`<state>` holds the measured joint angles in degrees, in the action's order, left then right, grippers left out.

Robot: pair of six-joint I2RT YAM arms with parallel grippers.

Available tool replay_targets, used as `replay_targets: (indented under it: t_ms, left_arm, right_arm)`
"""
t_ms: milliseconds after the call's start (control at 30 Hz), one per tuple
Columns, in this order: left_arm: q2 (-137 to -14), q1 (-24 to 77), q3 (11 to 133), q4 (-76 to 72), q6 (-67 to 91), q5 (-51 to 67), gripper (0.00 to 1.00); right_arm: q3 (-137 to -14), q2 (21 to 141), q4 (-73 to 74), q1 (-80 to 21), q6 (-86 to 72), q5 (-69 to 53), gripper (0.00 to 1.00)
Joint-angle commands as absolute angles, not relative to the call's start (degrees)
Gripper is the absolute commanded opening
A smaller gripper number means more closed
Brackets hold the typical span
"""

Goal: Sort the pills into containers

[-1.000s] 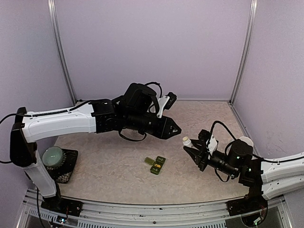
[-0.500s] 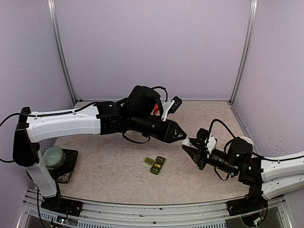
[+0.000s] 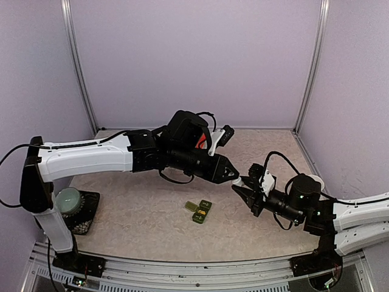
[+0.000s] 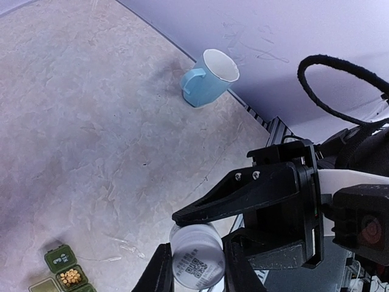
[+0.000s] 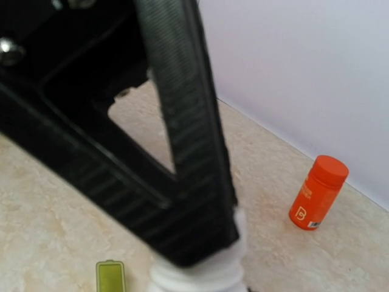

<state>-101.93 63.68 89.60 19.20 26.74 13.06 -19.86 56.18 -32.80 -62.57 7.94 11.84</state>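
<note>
Top external view: the left end effector (image 3: 229, 174) and the right end effector (image 3: 244, 191) meet in the air above the surface (image 3: 134, 207), each clamped on the same small white bottle (image 3: 239, 180). The containers (image 3: 199, 211), a green strip, lie on the surface below and left of them. One compartment is open and holds yellowish pills (image 4: 71, 276).

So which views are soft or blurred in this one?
Right wrist: the dark close foreground is out of focus, the orange bottle behind is sharp. Left wrist: crisp on the white bottle; the blue mug throws a soft shadow. Top external: even light, no glare.
</note>
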Motion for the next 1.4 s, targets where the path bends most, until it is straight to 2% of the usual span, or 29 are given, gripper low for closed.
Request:
replay_targets:
  t_ms: [0, 333, 667, 833, 967, 1067, 1200, 1367]
  left_arm:
    - [-103.9, 64.2, 92.1, 18.6, 26.4, 15.6, 0.18]
    - [-104.8, 65.0, 92.6, 19.8, 24.6, 17.1, 0.18]
    - [-101.7, 66.0, 86.7, 12.8, 15.1, 20.0, 0.19]
    - [-98.8, 66.1, 81.8, 8.9, 12.0, 24.1, 0.25]
    - [-97.5, 66.0, 80.9, 8.3, 11.5, 22.8, 0.30]
    - [-97.5, 65.9, 81.0, 8.9, 11.3, 22.3, 0.41]
    - [-97.5, 65.9, 81.0, 9.3, 11.2, 21.8, 0.49]
    - [-96.8, 65.7, 80.5, 9.4, 11.3, 21.1, 0.52]
  right_arm:
    - [-22.3, 56.8, -32.3, -62.9, 9.0, 10.6, 0.28]
    - [-25.4, 53.8, -26.1, -62.9, 5.2, 12.2, 0.28]
    - [-29.1, 50.9, -24.2, -62.8, -2.2, -1.6, 0.29]
    - [-29.0, 47.7, -23.1, -62.8, -5.2, -3.9, 0.28]
    - [-28.7, 45.9, -22.6, -62.8, -5.6, -4.1, 0.28]
    - [-28.8, 45.7, -22.4, -62.8, -5.7, -4.7, 0.28]
    - [-28.8, 45.6, -22.2, -62.8, -5.8, -5.0, 0.28]
    - [-28.8, 45.3, -21.6, -62.8, -5.6, -4.6, 0.28]
